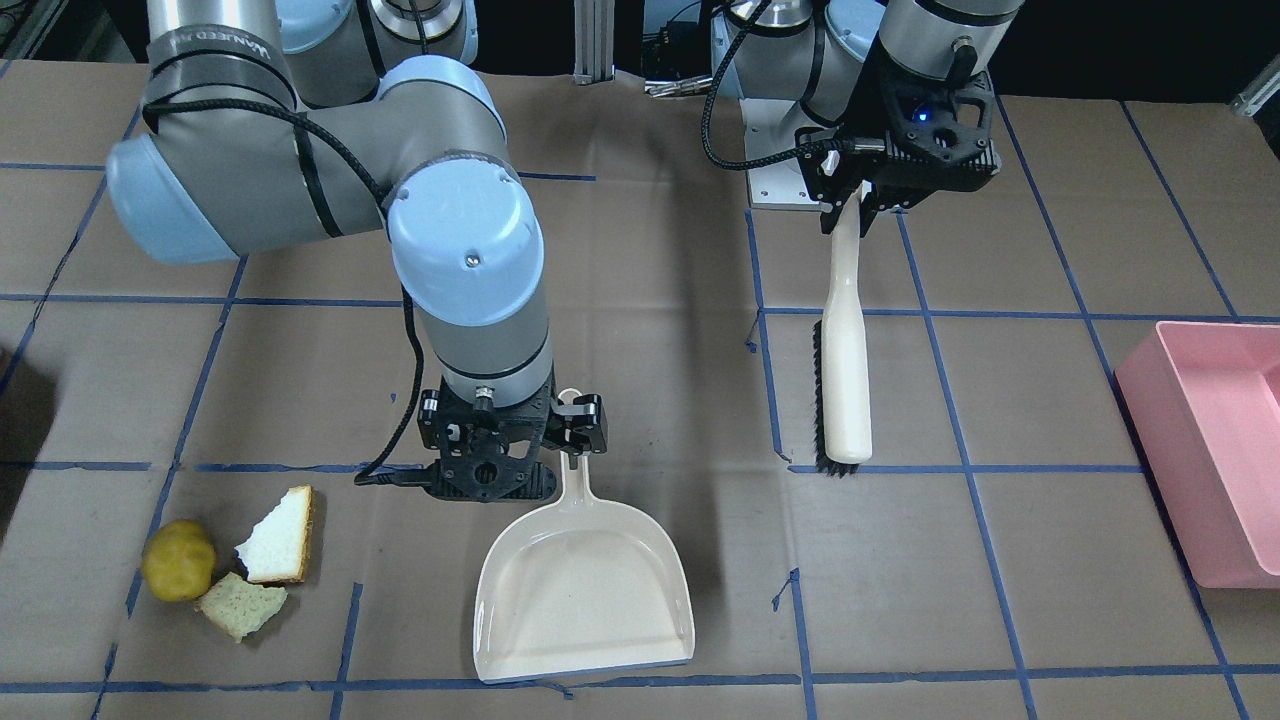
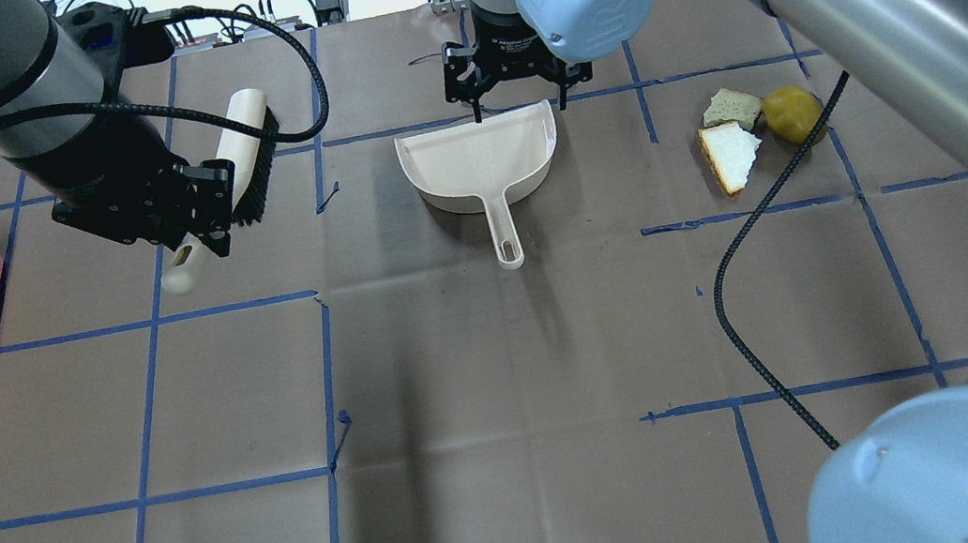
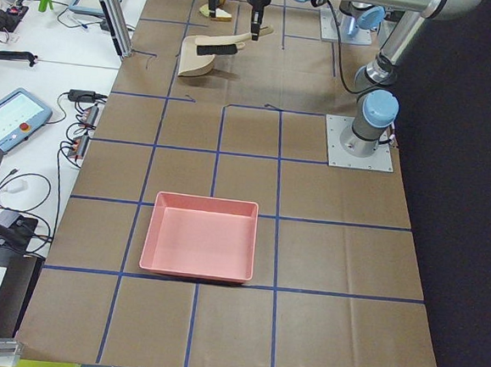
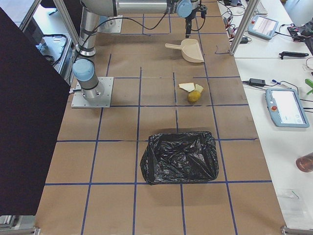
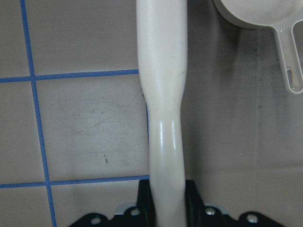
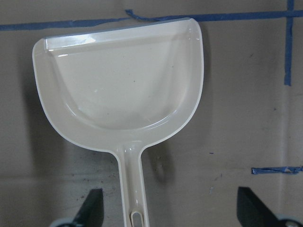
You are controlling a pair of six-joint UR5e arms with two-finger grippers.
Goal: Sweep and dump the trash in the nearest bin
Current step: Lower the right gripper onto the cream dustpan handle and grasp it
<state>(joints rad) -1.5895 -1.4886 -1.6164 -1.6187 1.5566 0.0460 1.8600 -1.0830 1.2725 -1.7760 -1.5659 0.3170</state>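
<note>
At the lower left of the front-facing view, the yellow-green ball (image 1: 179, 560) is sitting on the brown-papered table (image 1: 1000, 600). Two bread pieces are lying just beside it. The white slice with brown crust (image 1: 278, 535) is above, and the pale yellowish piece (image 1: 240, 605) is below, pressing against the ball's lower right. All three are lying well apart from the dustpan.

Toward the centre, the right gripper (image 1: 512, 435) is hovering over the handle of the cream dustpan (image 1: 585, 590). Its wrist view shows the fingers spread wide, with the handle passing between them untouched, so it is gripping nothing. The dustpan is lying flat, its open mouth facing the bottom edge of the frame along a blue tape line.

Right of centre, the left gripper (image 1: 860, 200) is clamping the thin end of the cream brush (image 1: 845, 370). The brush body is reaching down the frame, with its black bristles facing the view's left.

At the right edge, a pink bin (image 1: 1200, 450) is resting on the table. A black bag-lined bin (image 4: 180, 156) is showing only in the right-side view, at lower centre, nearer the trash.
</note>
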